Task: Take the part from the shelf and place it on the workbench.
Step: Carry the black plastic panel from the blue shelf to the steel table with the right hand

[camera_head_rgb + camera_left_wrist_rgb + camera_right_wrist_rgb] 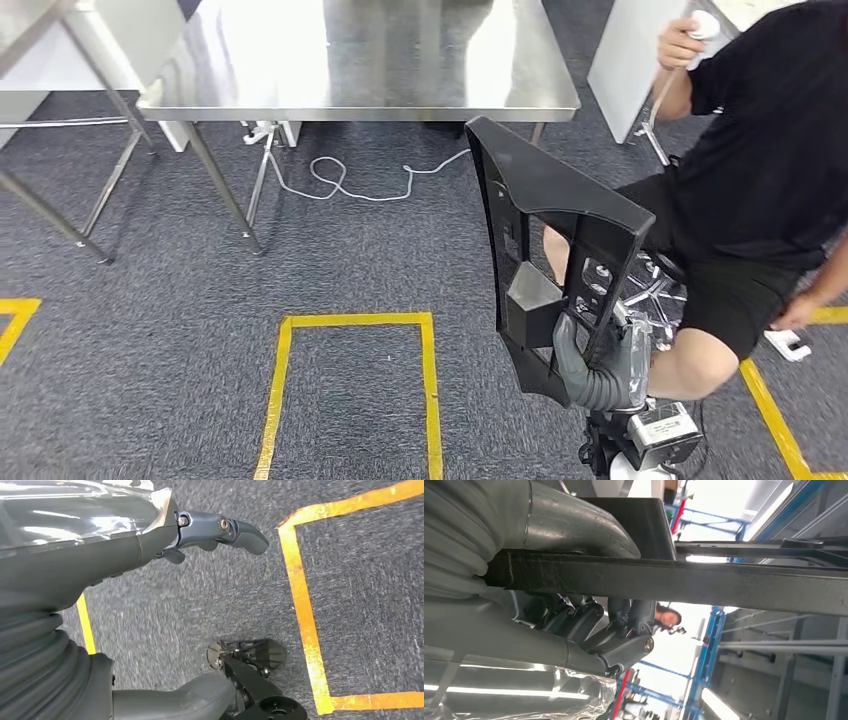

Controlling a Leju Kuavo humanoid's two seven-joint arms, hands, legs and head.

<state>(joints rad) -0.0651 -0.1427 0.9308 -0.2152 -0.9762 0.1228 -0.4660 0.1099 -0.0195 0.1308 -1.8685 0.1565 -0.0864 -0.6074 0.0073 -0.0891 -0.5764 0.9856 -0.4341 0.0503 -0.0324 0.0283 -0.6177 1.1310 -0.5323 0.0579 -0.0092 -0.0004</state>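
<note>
Spanning the far side of the scene, a steel workbench [350, 60] with a bare shiny top, standing on grey carpet [150, 330] marked with yellow tape [350, 322]; judged to be where the load must end up, and well apart from it for now. Seated at the right, a person in black [760, 170], one arm raised around a white object [704, 24], just beside the carried load. Held upright near the right, a large black plastic frame part [555, 240] with open cut-outs, off the shelf already and carried in the air, its lower end clamped in the right hand [590, 365]; gripped low and kept vertical, probably to keep the long piece clear of the floor and visible on the way over. From the wrist camera, right-hand fingers [624, 630] curled under a dark bar of the part [724, 582], thumb on the opposite side, so a firm pinch across the bar. Hanging over the carpet, the left hand [210, 535], holding nothing, fingers [240, 530] loosely extended and apart. Trailing under the bench, a white cable [350, 185] looping across the floor. No bins, trays or boxes to report, so nothing contained anywhere.
</note>
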